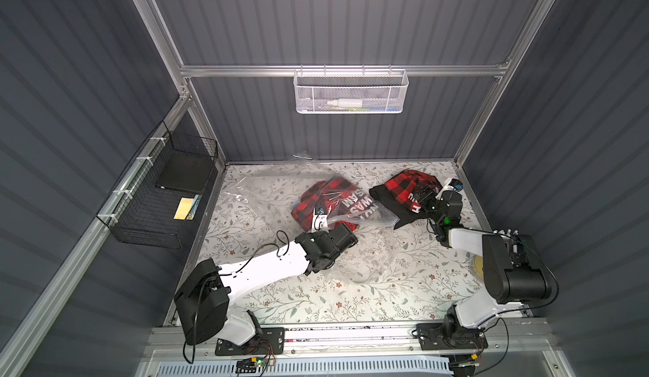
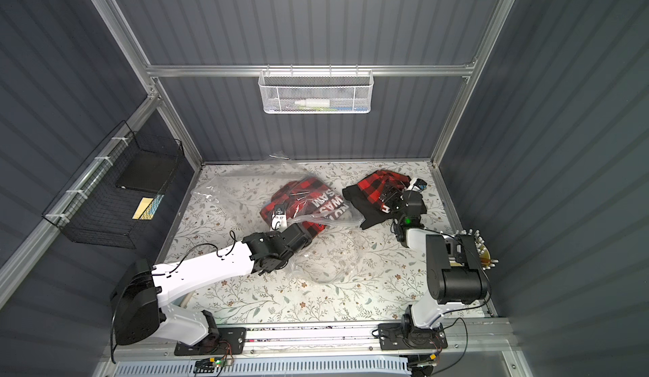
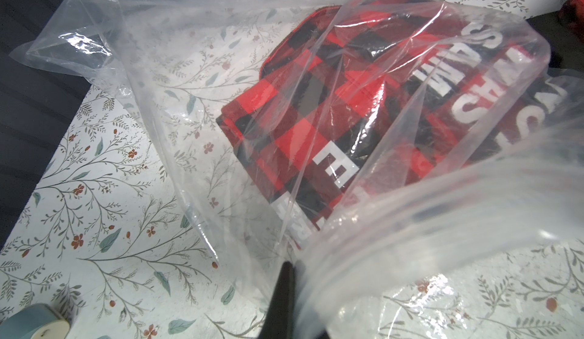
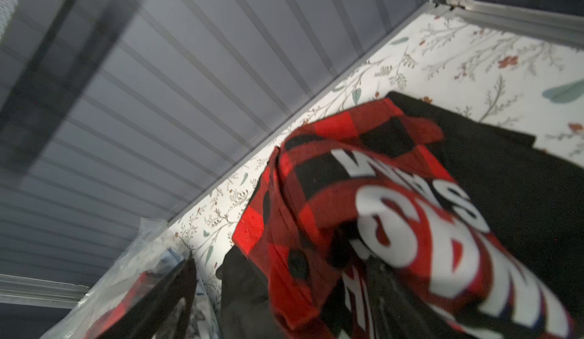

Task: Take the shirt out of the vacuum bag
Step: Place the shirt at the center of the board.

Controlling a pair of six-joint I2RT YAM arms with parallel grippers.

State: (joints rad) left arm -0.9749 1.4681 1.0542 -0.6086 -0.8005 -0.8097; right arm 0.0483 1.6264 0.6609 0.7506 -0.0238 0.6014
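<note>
Two red-and-black plaid shirts with white lettering lie on the floral surface (image 1: pixel 316 301). The bagged shirt (image 1: pixel 316 196) sits mid-surface inside the vacuum bag (image 1: pixel 267 189), and the loose shirt (image 1: pixel 404 187) lies crumpled outside it at the far right, near the enclosure's corner. The clear, crinkled bag spreads from the far left toward the middle, its zip-seal edge turned right, just beside the loose shirt. The left claw (image 1: pixel 320 221) is pinched tight on the bag's plastic at the near side of the bagged shirt, a fold of it raised. In the left wrist view the film bunches against a dark finger (image 3: pixel 284 287). The right claw (image 1: pixel 426 196) hovers over the loose shirt with its jaws spread wide. In the right wrist view one finger (image 4: pixel 180 290) stands clear of the cloth, which drapes against the other. A white mesh basket (image 1: pixel 349 92) hangs on the far wall, a black wire basket (image 1: pixel 158 196) on the left.
</note>
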